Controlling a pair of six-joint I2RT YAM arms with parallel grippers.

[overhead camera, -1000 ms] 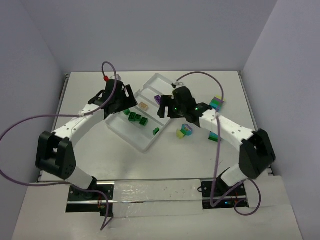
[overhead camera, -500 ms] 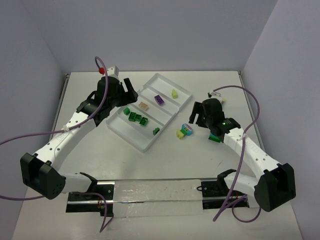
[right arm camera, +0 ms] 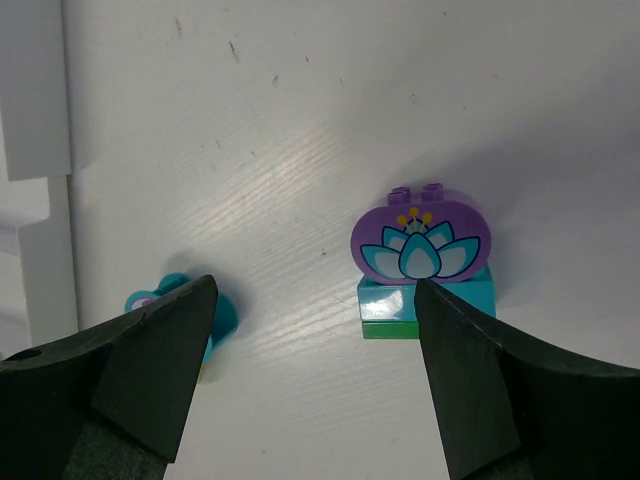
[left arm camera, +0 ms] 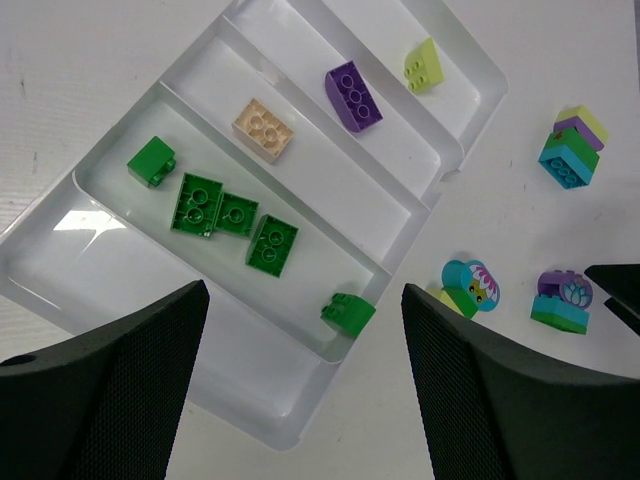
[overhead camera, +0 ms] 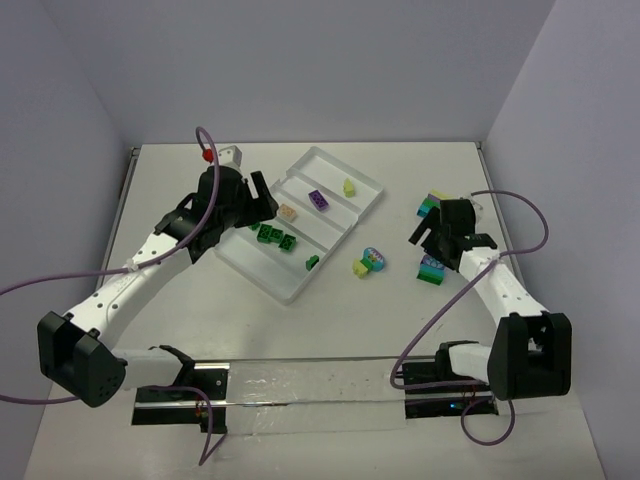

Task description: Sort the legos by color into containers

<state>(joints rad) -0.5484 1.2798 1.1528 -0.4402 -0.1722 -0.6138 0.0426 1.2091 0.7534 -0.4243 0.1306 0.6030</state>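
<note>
Sorting stands part done. The tray (overhead camera: 287,291) lies askew at mid-desk, toward the far edge, and its compartments hold legos by colour. There are green bricks (left arm camera: 235,213) in one, a peach brick (left arm camera: 262,128) in the next, a purple brick (left arm camera: 352,95) in the one after, and a yellow-green brick (left arm camera: 425,65) in the compartment nearest the far edge. Three mixed clumps stand loose on the desk (overhead camera: 330,330) between the tray and the right edge. A flower clump (overhead camera: 368,261) sits just off the tray's right side. A lotus clump (right arm camera: 424,262), purple over teal over green, is nearer the right edge. A stacked clump (overhead camera: 432,205) is beyond it toward the far edge. The left fingers (overhead camera: 258,198) hang over the tray's left side, apart and holding nothing. The right fingers (overhead camera: 422,230) hang above the desk between the lotus clump and the stacked clump, also apart and holding nothing. In the right wrist view the lotus clump sits right of the gap, not centred in it. Judgement: the step in hand is the approach to a pick, most likely of the lotus clump. The next move calls for shifting the right fingers until that clump is centred in the gap, lowering to the desk and closing across its flat sides. Every loose clump mixes colours, so it will probably need pulling apart, likely with both arms, before any piece can go to a compartment. No teal brick shows in the tray yet.
</note>
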